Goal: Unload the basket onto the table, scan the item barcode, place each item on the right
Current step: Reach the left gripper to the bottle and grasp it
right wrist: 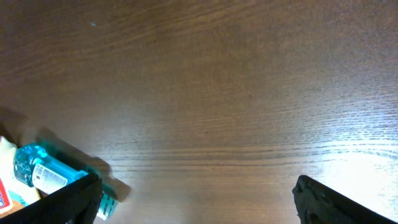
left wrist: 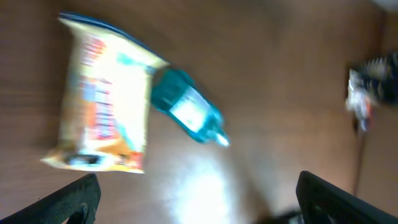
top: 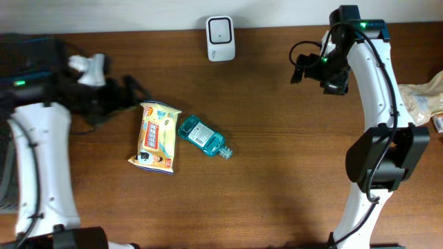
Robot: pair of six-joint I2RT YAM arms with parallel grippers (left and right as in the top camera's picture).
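Left gripper (left wrist: 199, 202) and right gripper (right wrist: 199, 202) are hanging spread wide, empty. Bottle (top: 201, 136) is lying against the snack packet (top: 156, 137); grabbing either is likely risking dragging both.

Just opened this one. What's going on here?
Nothing is being handled yet. A yellow snack packet and a teal bottle lie right next to each other on the wooden table, left of centre. The left gripper hovers open close to the packet. The right gripper is open too, over bare table well away from both items. A white scanner stands at the back edge.
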